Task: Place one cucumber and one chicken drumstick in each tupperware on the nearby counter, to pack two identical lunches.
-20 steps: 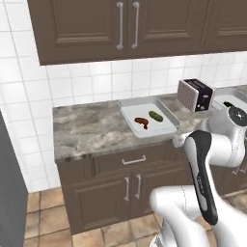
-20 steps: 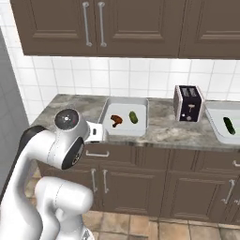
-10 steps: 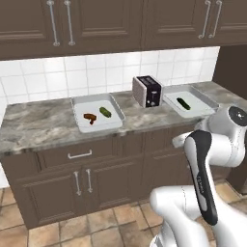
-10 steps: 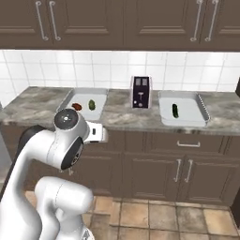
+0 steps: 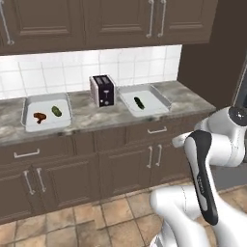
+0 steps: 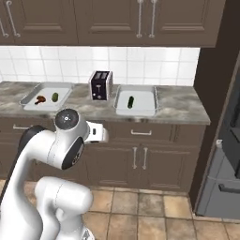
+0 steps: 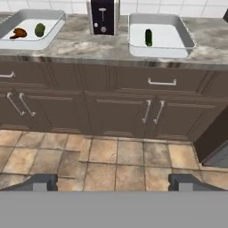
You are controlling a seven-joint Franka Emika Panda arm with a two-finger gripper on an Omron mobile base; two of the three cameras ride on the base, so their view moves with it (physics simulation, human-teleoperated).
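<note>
Marbled stone counter (image 5: 96, 116) holds two rounded, raised-rim tupperware (image 5: 144, 100).

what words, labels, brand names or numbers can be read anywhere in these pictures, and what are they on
None: no readable text anywhere.
Toaster: small pale marks on its front, a lever and a dial by the look of them, no letters or numbers.
Two tupperware trays, counter, cabinet doors, wall tiles: all plain, no labels.
</note>
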